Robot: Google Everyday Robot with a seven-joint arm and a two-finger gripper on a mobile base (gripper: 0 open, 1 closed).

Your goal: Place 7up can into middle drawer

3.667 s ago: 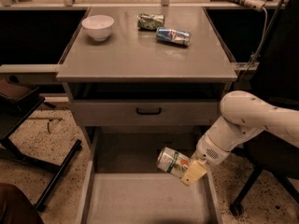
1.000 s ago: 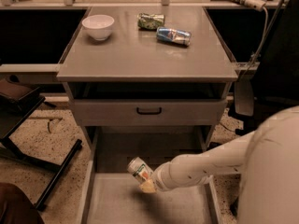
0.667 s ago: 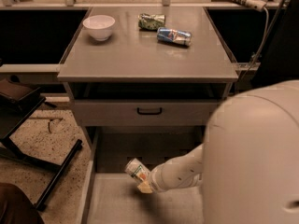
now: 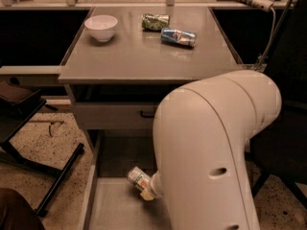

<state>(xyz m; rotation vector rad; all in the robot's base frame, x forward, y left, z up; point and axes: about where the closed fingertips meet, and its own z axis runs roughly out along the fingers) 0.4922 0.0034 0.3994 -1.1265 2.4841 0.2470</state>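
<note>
Arm (image 4: 216, 152) fills the right side, hiding most of the gripper (image 4: 145, 190) & the drawer's (image 4: 108, 207) right half; drawer front cut off. Gripper tip clamped on tilted 7up can (image 4: 138, 178), low in drawer, floor contact unclear. Worktop (image 4: 144, 56): 1 bowl (image 4: 101, 27), 1 green can (image 4: 156, 21), 1 blue can (image 4: 178, 36).

The arm (image 4: 211, 147) hides much of the middle drawer (image 4: 108, 209) and the tool (image 4: 145, 189) over it.

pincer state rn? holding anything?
Pincer: closed on the 7up can, which is tilted, down inside the open middle drawer.
</note>
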